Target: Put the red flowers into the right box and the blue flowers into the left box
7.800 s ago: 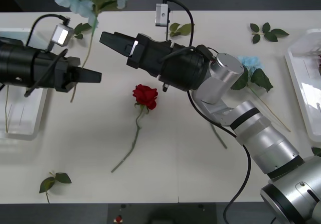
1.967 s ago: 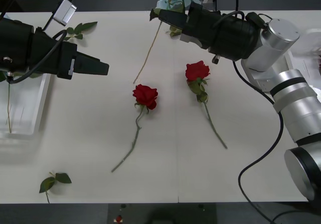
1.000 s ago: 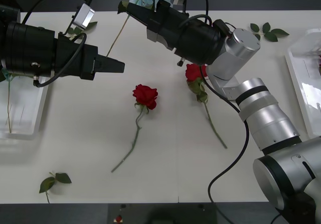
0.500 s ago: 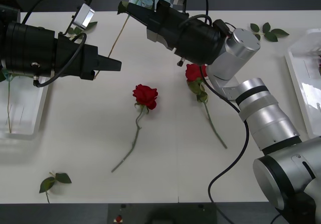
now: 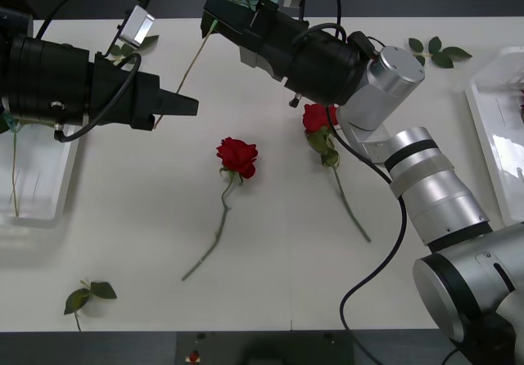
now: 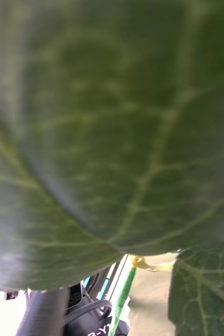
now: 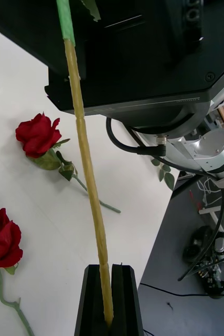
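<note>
Looking down from the front view, I see my left pincer (image 5: 190,104) out over the white table (image 5: 278,291), its black fingers pressed together on the lower end of the blue flower's stem (image 5: 190,62), which slants up and away from my tips toward my right pincer (image 5: 214,11). That right one sits higher and farther back, at the stem's leafy upper part; its fingers are apart. Two red flowers lie on the table: one rose (image 5: 237,155) just below and beyond my left tips, another rose (image 5: 319,119) under my right arm. The left box (image 5: 51,193) lies behind my left pincer at the table's edge, the right box (image 5: 495,136) well off past my right arm. In the right wrist view, a big green leaf (image 6: 112,131) looms close, with a thin green stem (image 6: 123,294) below it, probably the same flower's. In the left wrist view, my black fingers (image 7: 97,299) clamp the tan stem (image 7: 88,173) between them; both roses (image 7: 37,134) (image 7: 1,248) lie off to one side.
</note>
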